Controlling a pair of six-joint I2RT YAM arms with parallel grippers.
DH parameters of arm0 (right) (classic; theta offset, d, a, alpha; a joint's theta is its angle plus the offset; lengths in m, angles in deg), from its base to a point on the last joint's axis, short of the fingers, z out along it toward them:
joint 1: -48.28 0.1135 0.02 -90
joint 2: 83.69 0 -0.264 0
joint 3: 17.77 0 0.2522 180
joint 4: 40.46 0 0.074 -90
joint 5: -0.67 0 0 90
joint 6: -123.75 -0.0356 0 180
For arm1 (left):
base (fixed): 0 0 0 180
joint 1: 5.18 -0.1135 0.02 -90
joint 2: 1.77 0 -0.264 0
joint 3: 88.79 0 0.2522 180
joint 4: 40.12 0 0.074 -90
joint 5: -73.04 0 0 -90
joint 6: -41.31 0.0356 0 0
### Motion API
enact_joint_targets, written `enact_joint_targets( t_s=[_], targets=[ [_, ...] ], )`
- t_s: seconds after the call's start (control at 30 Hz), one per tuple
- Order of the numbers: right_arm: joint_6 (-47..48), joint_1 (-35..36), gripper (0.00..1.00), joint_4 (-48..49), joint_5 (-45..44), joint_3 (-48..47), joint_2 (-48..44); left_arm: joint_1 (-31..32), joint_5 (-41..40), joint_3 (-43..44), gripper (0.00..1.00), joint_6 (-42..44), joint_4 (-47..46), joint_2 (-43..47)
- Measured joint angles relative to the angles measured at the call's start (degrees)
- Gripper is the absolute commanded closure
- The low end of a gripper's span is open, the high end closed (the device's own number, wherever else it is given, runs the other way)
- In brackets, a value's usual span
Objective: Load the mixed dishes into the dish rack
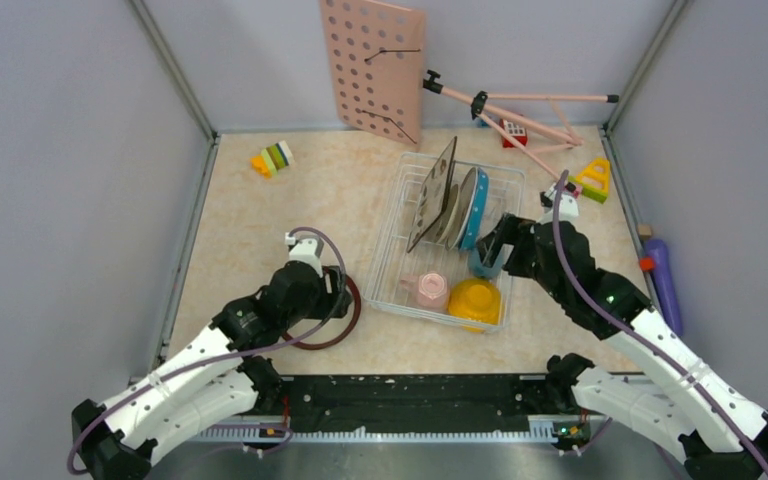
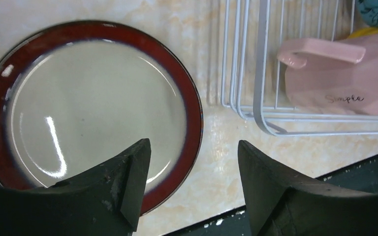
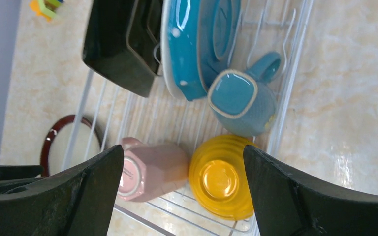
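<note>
Left gripper (image 2: 193, 147) has its jaws spread and nothing between them, hanging over the near-right edge of the round brown-rimmed plate with pale centre (image 2: 93, 108); one finger sits over the rim, the other over bare beige marbled tabletop (image 2: 216, 162). Whether the fingers touch the plate, cannot tell. That plate lies flat on the table just left of the large white wire dish rack (image 2: 261, 73), outside it, near but not touching. Right gripper (image 3: 183, 150) is also spread wide and empty, hovering over the rack's near right part. Inside the rack: pink faceted cup (image 3: 152, 169) upside down at the near left corner, yellow ribbed bowl (image 3: 221, 179) just right of it, apparently bottom-up, and blue-grey mug (image 3: 241, 103) tipped on its side just behind the bowl, handle toward the far end. Further back, blue plate (image 3: 192, 44) stands on edge, pale plates (image 1: 455, 205) beside it, then dark square plate (image 1: 432, 195) leaning at the left of the row.
</note>
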Motion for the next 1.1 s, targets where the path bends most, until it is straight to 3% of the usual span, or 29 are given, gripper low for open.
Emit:
enact_joint_targets(
  t_s=[0.2, 0.37, 0.6, 0.8, 0.83, 0.97, 1.0, 1.1],
  targets=[
    [-2.8, 0.0, 0.1, -3.7, 0.2, 5.1, -2.9, 1.6, 3.8, 1.0, 0.34, -1.4, 3.8, -7.5],
    [-4.9, 0.0, 0.12, -5.1, -0.3, 7.4, -6.4, 5.2, 1.3, 1.3, 0.32, -1.7, 6.3, -12.7],
    [-7.5, 0.0, 0.35, -4.5, -0.5, 13.0, -5.1, 12.4, -4.8, 1.3, 0.33, -1.8, 5.9, -14.2],
    [-9.7, 0.0, 0.52, -3.9, -1.7, 15.3, 0.7, 18.6, -9.2, 2.2, 0.33, -2.1, 6.3, -21.2],
    [-10.0, 0.0, 0.57, -3.9, -2.1, 15.5, 1.6, 19.2, -10.1, 2.7, 0.33, -2.5, 6.6, -22.5],
    [-10.2, -0.9, 0.95, -3.6, -3.1, 15.6, 3.3, 20.0, -13.3, 4.1, 0.35, -4.3, 7.5, -26.1],
    [-10.1, -1.5, 1.0, -4.0, -3.4, 15.8, 3.3, 20.0, -14.1, 4.4, 0.35, -4.9, 8.0, -26.8],
    [-8.7, -4.4, 1.0, -3.8, -2.1, 16.1, 3.6, 20.0, -16.0, 5.3, 0.36, -6.3, 9.4, -28.9]
  ],
)
